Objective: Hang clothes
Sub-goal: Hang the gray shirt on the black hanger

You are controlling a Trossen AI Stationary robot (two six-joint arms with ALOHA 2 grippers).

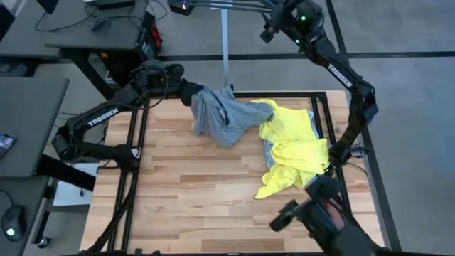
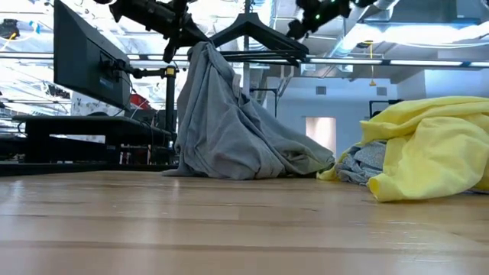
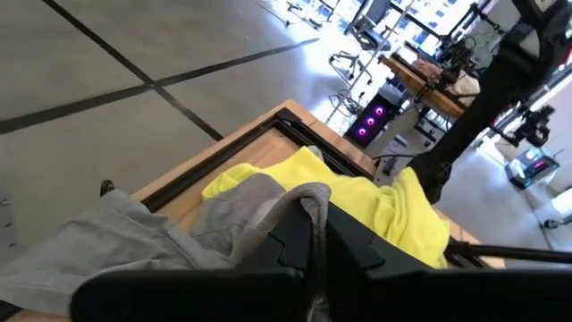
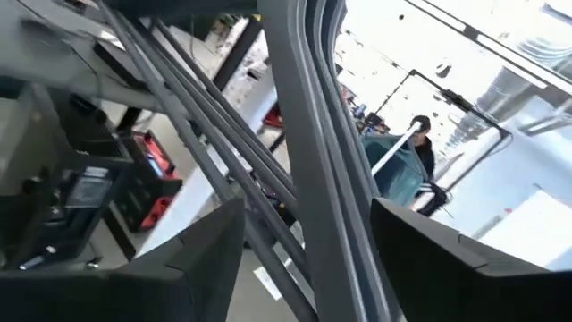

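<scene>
The grey T-shirt (image 1: pixel 222 114) is drawn up into a peak (image 2: pixel 200 57) at the table's far edge, with my left gripper (image 1: pixel 188 92) shut on it. A yellow T-shirt (image 1: pixel 293 148) lies crumpled on the table's right side, covering most of a pale blue shirt (image 1: pixel 314 125). A stack of black hangers (image 2: pixel 246 30) hangs high behind the grey T-shirt. My right gripper (image 1: pixel 271 31) is raised beyond the far edge and stands open (image 4: pixel 308 259). The arms of the stacked hangers run between its fingers, with space on both sides. My left gripper pinches a bunched fold of the grey T-shirt (image 3: pixel 306 202) between its two fingers; several layers are gathered there. The fingers come nearly level from the table's left. The cloth hangs below them in a slack tent, and its lower part (image 2: pixel 260 162) rests on the table.
The near half of the wooden table (image 1: pixel 192 206) is bare boards. A black frame (image 1: pixel 139 142) borders the table. An upright metal pole (image 1: pixel 225 43) stands beyond the far edge. Desks with a monitor (image 2: pixel 84 57) stand to the left.
</scene>
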